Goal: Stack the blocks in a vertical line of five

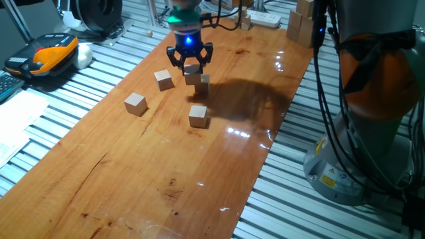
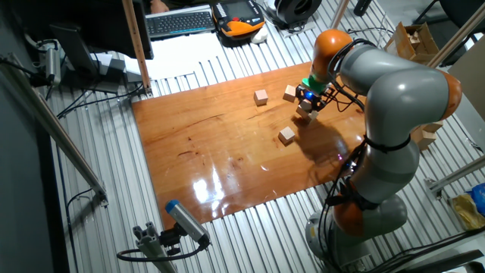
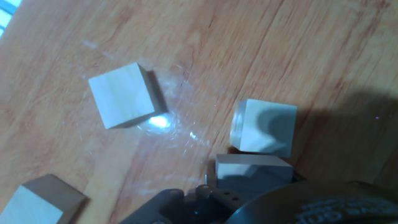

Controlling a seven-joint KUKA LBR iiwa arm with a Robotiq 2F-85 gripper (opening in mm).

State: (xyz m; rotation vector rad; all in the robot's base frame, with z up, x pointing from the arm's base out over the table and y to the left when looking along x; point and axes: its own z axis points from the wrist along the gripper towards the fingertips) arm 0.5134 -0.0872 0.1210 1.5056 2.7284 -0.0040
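Observation:
Five small light-tan wooden cubes are on or over the wooden table (image 1: 133,172). My gripper (image 1: 191,65) is at the far end of the table, shut on one cube (image 1: 192,72), which it holds well above the surface. A second cube (image 1: 203,83) lies below it, and also shows in the hand view (image 3: 264,126). The held cube shows at the bottom of the hand view (image 3: 254,167). Three more cubes lie apart: one to the left (image 1: 163,79), one further left (image 1: 135,103), one nearer the front (image 1: 198,115).
Larger pale wooden blocks (image 1: 302,23) and a white power strip (image 1: 265,18) sit at the far end. An orange-and-black device (image 1: 50,53) lies off the table's left side. The robot base (image 1: 372,99) stands to the right.

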